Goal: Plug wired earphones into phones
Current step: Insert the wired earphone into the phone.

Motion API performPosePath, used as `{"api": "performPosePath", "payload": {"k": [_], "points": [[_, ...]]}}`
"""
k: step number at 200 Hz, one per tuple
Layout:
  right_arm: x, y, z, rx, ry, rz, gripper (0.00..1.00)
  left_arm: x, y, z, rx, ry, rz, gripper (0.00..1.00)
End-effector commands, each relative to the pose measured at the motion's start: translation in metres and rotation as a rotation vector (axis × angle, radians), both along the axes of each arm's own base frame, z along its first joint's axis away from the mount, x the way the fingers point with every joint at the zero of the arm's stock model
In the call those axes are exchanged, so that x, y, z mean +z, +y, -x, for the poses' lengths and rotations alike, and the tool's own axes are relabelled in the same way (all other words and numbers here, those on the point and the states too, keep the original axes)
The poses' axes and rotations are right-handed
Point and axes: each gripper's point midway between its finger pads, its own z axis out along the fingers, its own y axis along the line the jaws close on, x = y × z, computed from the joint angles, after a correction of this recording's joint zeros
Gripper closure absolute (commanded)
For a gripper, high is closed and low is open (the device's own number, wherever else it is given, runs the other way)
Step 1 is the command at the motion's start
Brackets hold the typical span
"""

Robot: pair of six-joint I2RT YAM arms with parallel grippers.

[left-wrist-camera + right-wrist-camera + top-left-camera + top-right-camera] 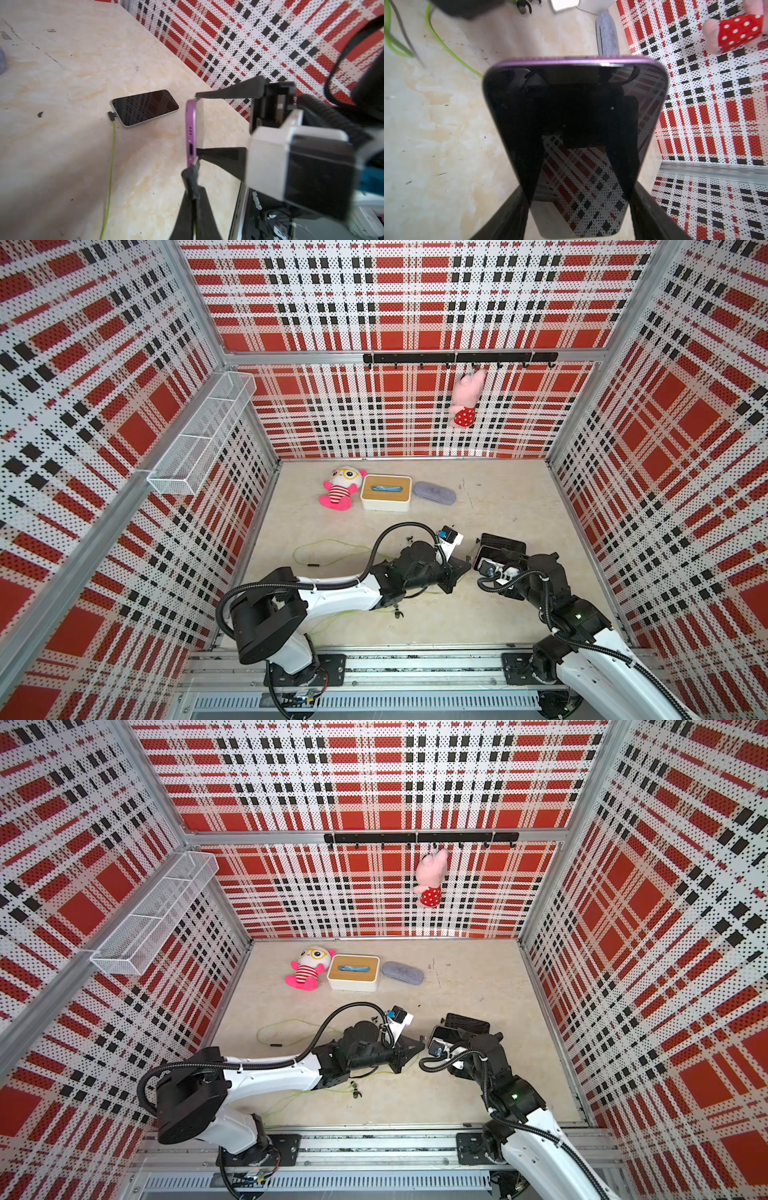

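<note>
Purple phone [191, 124] sits clamped in your right gripper [580, 187]; left gripper [194, 193] pinches the plug [192, 176], tip just beside its port [191, 148].

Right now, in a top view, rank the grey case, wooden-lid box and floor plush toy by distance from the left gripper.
1. Grey case, just beyond the left gripper.
2. Wooden-lid box, middle of the row.
3. Plush toy, row's far end, by the side wall.

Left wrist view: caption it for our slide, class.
Left end effector holds plug at purple phone gripped by right end effector; second phone lies plugged in.
</note>
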Motion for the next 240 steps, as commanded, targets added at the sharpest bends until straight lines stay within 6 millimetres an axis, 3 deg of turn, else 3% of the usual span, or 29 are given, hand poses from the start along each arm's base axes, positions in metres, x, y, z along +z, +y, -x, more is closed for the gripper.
{"api": "performPosePath", "payload": {"k": [1,57,159,240], "points": [[0.009,0.004,-0.003,0.017,-0.060,-0.016,0.58,-0.004,-0.004,-0.009,0.052,0.008,-0.055,1.00],[0.006,0.000,-0.001,0.010,-0.060,0.009,0.58,-0.003,-0.012,-0.006,0.021,0.008,-0.058,1.00],[0.006,0.000,-0.008,-0.007,-0.064,0.021,0.59,-0.007,-0.008,0.000,0.011,-0.042,-0.117,1.00],[0.005,0.002,-0.006,0.007,-0.052,0.017,0.58,-0.012,-0.022,0.001,-0.024,-0.031,-0.127,1.00]]}}
